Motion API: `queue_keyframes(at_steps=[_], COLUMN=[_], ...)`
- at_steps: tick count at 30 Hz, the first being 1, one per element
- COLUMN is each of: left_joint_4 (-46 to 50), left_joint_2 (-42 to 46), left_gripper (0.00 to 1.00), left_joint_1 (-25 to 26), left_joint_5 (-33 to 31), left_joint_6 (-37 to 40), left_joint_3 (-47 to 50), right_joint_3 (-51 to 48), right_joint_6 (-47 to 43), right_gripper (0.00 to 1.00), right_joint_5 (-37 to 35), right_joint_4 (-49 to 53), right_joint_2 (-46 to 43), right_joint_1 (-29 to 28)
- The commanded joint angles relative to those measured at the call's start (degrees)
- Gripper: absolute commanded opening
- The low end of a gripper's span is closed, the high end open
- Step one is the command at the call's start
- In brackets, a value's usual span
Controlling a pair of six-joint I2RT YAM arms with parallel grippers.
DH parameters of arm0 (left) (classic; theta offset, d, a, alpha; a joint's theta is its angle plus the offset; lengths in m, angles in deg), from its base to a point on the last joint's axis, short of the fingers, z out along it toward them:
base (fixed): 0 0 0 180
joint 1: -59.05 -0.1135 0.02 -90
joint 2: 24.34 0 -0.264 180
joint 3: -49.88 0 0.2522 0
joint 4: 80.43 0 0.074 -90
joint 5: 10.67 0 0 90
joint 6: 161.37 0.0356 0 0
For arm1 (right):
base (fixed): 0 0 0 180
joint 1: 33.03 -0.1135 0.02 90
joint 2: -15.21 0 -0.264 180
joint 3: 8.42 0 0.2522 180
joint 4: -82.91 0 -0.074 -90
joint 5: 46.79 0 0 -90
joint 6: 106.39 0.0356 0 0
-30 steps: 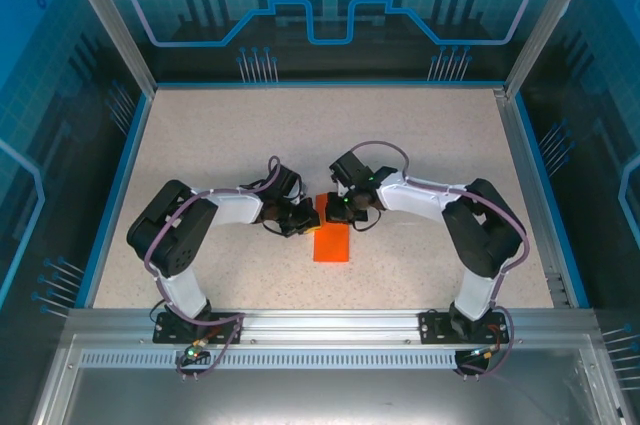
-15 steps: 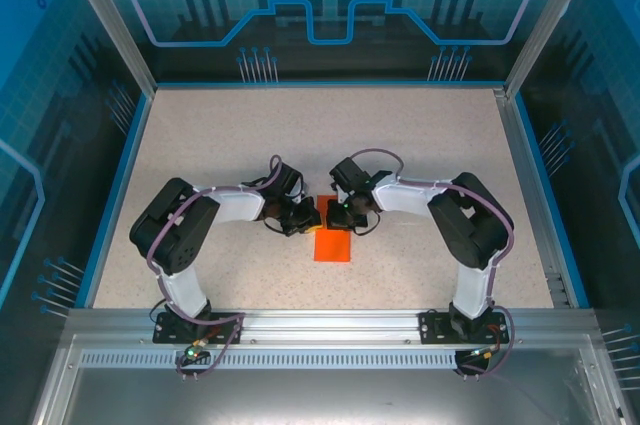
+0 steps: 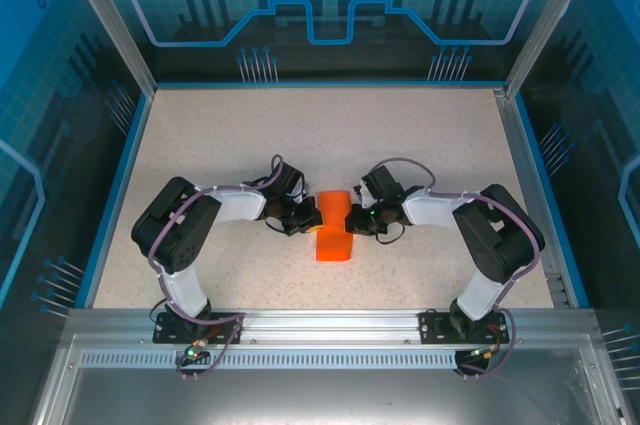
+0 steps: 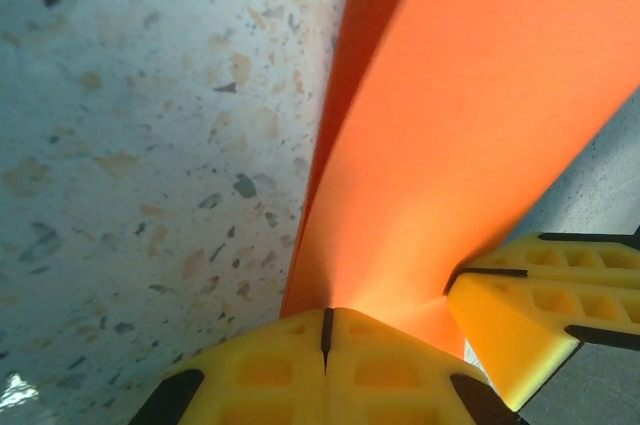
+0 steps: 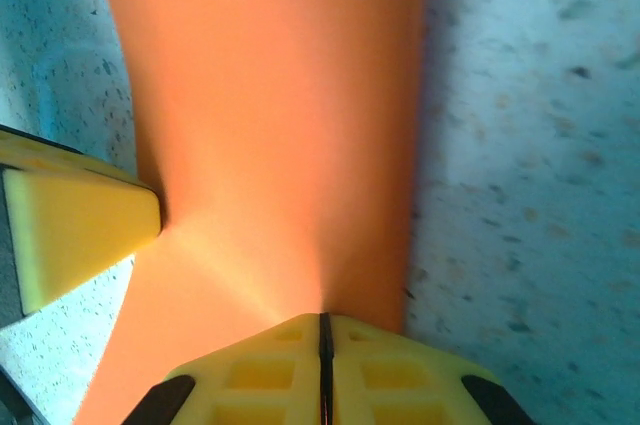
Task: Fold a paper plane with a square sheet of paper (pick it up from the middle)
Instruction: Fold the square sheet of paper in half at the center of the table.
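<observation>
Two arms reached inward from either side and met at the middle of the speckled worktop, where the orange sheet of paper lay as a narrow folded oblong with its long side running from near to far. The left arm came at the sheet's left edge and the right arm at its right edge, so the paper sat directly between the two wrists. From the left wrist, the left jaws were clamped on the sheet, their yellow pads pressed together with only a thin seam between them and the paper running up and away above the worktop; the right arm's yellow pads pinched the opposite edge just beside them. From the right wrist, the right jaws were likewise closed on the sheet, pads meeting at a fine line, with one left pad touching the paper's far edge. Creases fanned out from both pinch points.
</observation>
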Motion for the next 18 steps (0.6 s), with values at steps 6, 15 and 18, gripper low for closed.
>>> queue_keyframes(at_steps=[6,15,18], left_joint_4=[11.4,12.0,12.2], left_joint_2=[-6.0,-5.9,-6.0], left_gripper=[0.0,0.0,0.0], left_joint_1=[0.3,0.3,0.3], left_joint_5=[-10.1,-10.0,-9.9], left_joint_6=[0.6,0.9,1.0], left_joint_3=[4.4,4.1,3.9], right_joint_3=[-0.7,9.1,9.2], right_joint_6=[-1.4,0.5,1.9], right_gripper=[0.09,0.09,0.08], right_joint_5=[-5.1,0.2,1.5], right_joint_4=[6.3,-2.0,-5.7], right_joint_2=[-8.4,3.1,6.2], right_joint_1=[1.6,-4.3,-4.4])
